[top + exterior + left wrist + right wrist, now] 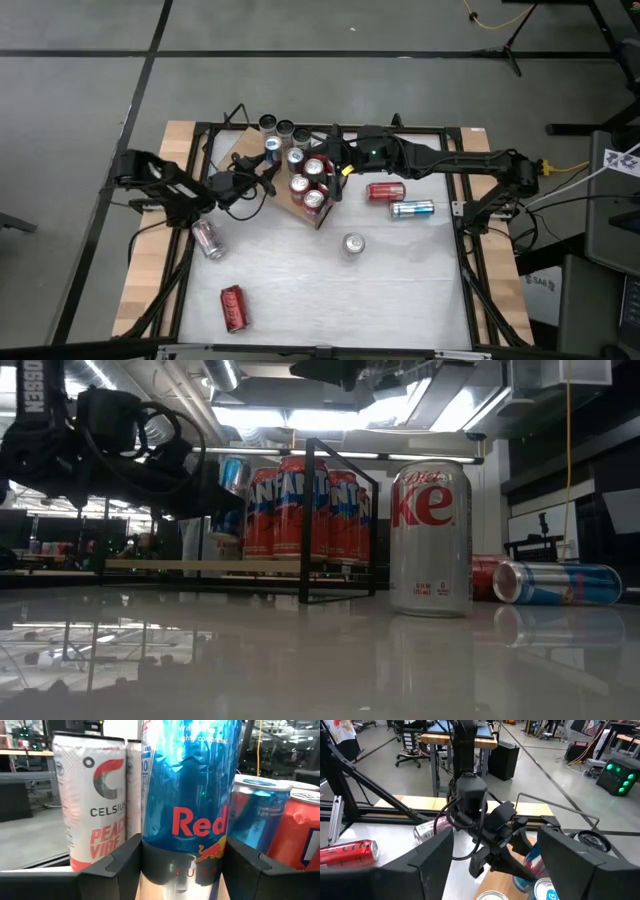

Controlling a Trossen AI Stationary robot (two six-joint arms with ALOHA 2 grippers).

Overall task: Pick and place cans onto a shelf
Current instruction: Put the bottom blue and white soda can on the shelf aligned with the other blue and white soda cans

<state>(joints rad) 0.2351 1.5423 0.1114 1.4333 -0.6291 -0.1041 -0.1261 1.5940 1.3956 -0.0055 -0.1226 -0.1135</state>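
Note:
The shelf (pixel 246 150) lies at the table's far middle, with several red cans (pixel 312 185) and slim silver cans (pixel 284 128) standing on it. My left gripper (pixel 266 166) reaches in level from the table's left and is shut on a blue-and-silver can (pixel 192 795), which stands upright among the others. A white slim can (pixel 92 800) stands right beside it. My right gripper (pixel 505 865) hangs open above the shelf's right side, with nothing between its fingers. My left gripper pinches the blue-and-silver can's lower body (pixel 185 865) between its two fingers (pixel 122 862), one on each side. The fingers come level from the table's left, across the upright can. Whether its base stands on the shelf (pixel 502 887) I cannot tell.
Loose cans lie on the white tabletop: a silver one (pixel 208 240) and a red one (pixel 232 307) near left, a red one (pixel 385 191) and a blue-and-silver one (pixel 412 209) right of the shelf. A silver can (pixel 430 540) stands upright mid-table.

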